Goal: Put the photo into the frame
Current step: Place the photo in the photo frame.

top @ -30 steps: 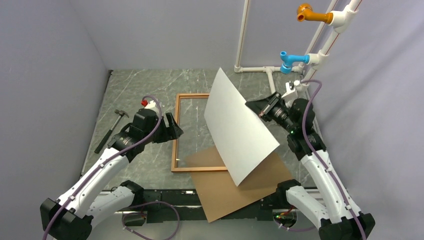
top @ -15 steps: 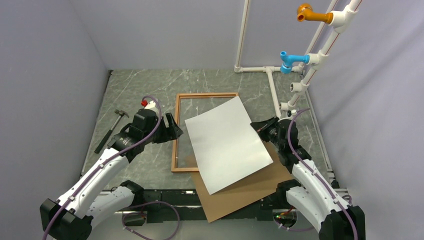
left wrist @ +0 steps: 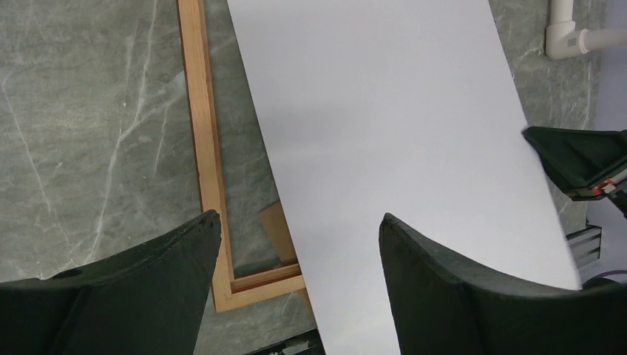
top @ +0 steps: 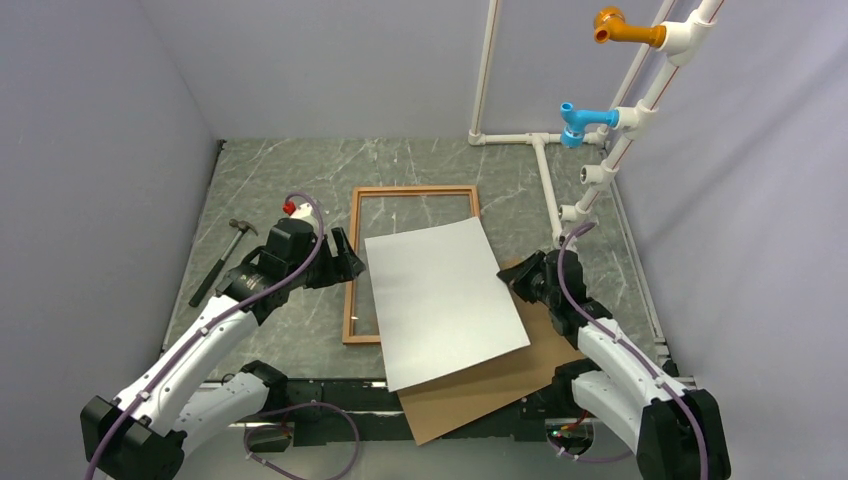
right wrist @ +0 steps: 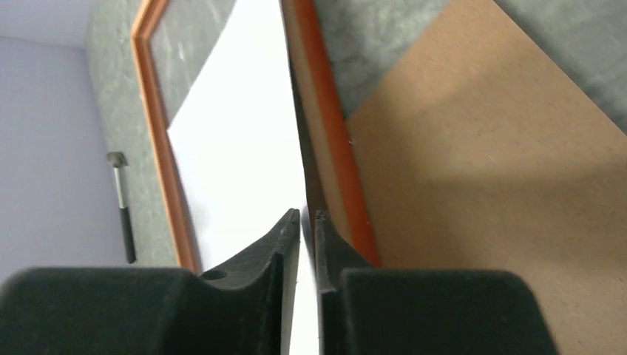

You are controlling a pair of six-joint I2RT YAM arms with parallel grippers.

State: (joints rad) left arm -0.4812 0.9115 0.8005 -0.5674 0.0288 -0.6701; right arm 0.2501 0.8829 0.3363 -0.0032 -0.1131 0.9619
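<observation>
1. The photo (top: 445, 300) hangs white back up in the middle of the top view, skewed across the lower part of the frame (top: 415, 190). Judging by that, it is meant to load face down.
2. Your right gripper (top: 512, 278) sits at the photo's right edge. Its fingers are almost together and the sheet's edge runs into the slit between them. You cannot tell whether they pinch it or merely flank it.
3. Your left gripper (top: 343, 262) hovers by the frame's left rail, fingers wide apart and holding nothing. It is probably there to steady the rail or nudge the sheet.
4. The photo's upper corners sit about level with the side rails. Its lower end overshoots the bottom rail and hangs above the brown board (top: 480, 390) at lower right.
5. The frame's opening is bare toward the top of the picture, which gives you room to turn and slide the sheet.
6. The hammer (top: 222, 258) at left and the white pipes (top: 545, 175) at upper right lie well apart from it.
</observation>
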